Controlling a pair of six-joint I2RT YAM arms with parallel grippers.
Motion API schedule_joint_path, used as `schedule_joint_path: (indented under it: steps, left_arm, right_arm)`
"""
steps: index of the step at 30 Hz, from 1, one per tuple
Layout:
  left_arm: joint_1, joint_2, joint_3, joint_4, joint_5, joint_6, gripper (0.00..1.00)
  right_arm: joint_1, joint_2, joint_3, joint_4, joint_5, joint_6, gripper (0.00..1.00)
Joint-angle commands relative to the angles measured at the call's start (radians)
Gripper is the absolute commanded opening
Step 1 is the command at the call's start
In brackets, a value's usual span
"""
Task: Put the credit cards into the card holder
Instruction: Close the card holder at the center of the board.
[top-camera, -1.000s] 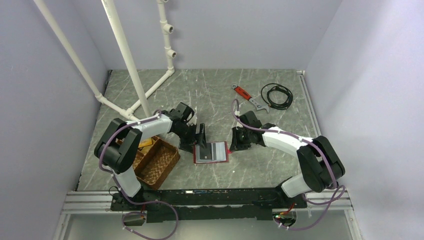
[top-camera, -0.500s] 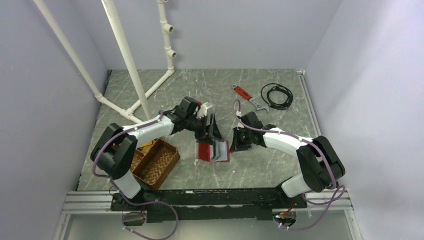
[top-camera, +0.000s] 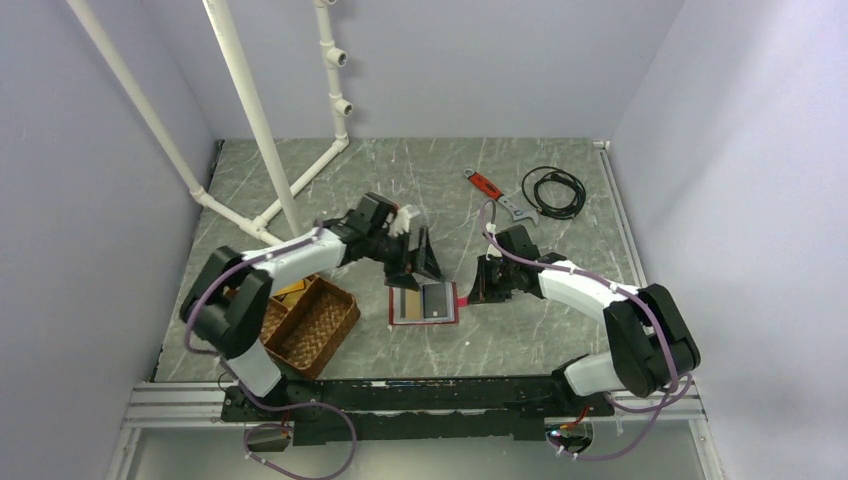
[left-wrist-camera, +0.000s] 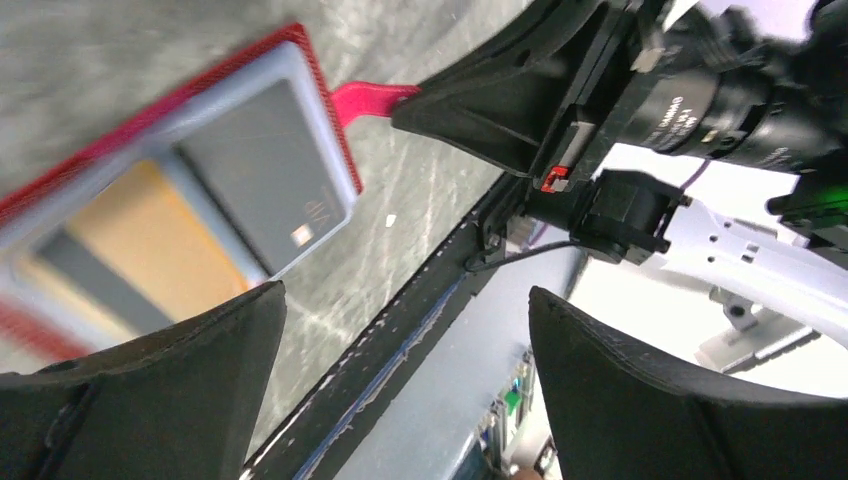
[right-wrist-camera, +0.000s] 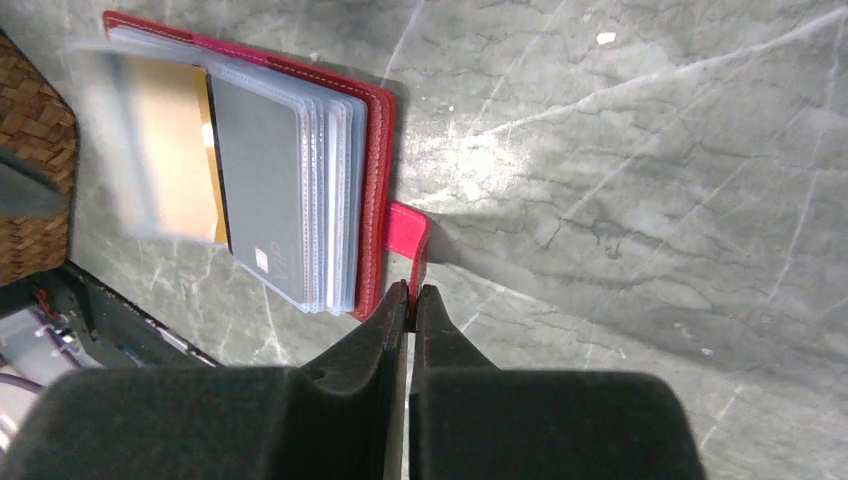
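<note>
The red card holder (top-camera: 397, 307) lies open on the table, clear sleeves up. A grey card (right-wrist-camera: 260, 190) and a gold-brown card (right-wrist-camera: 175, 160) sit in its sleeves, both also in the left wrist view: grey (left-wrist-camera: 255, 175), gold-brown (left-wrist-camera: 150, 240). My right gripper (right-wrist-camera: 410, 292) is shut on the holder's red tab (right-wrist-camera: 408, 235) at its right edge, low on the table (top-camera: 481, 289). My left gripper (top-camera: 424, 262) hangs open and empty just above the holder's far edge, fingers (left-wrist-camera: 170, 370) spread wide.
A brown wicker divided tray (top-camera: 318, 322) stands left of the holder, with something yellowish (top-camera: 292, 287) in its far compartment. A red-handled wrench (top-camera: 495, 194) and a coiled black cable (top-camera: 555, 190) lie at the back right. White pipes (top-camera: 262, 130) rise at the back left.
My left gripper rose from the holder's left edge, turning sleeves over. The holder now lies open with the grey card on top. My right gripper stayed on the tab, shifting slightly right.
</note>
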Motion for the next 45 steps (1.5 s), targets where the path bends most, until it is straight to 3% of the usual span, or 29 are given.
schedule_joint_path:
  steps: [1,4,10,16,21,28,35,45]
  left_arm:
    - [0.125,-0.152,-0.032,-0.216,-0.109,0.137,0.98]
    - [0.15,-0.141,-0.044,-0.3,-0.162,0.197,0.99]
    - [0.143,-0.061,-0.054,-0.275,-0.244,0.192,0.99]
    - [0.046,0.054,-0.014,-0.307,-0.343,0.1,0.99]
    - [0.018,0.05,-0.041,-0.219,-0.267,0.054,0.89]
    - [0.014,-0.075,-0.06,-0.067,-0.188,-0.01,0.64]
    - [-0.014,-0.079,-0.038,0.023,-0.162,-0.06,0.62]
    - [-0.061,0.101,0.023,0.192,-0.074,-0.115,0.59]
  right_arm:
    - [-0.005,0.019,0.011,0.023,-0.011,-0.013,0.0]
    - [-0.015,0.03,0.0,0.022,0.01,-0.014,0.0]
    - [-0.024,0.041,0.003,0.037,-0.006,-0.012,0.0]
    - [-0.024,0.049,0.015,0.038,-0.011,-0.015,0.0]
    - [-0.023,0.062,0.016,0.049,-0.025,-0.014,0.0]
    - [-0.024,0.065,0.008,0.06,-0.034,-0.016,0.0]
    - [-0.023,0.064,-0.003,0.069,-0.039,-0.009,0.0]
    - [-0.023,0.027,-0.001,0.033,-0.011,-0.001,0.0]
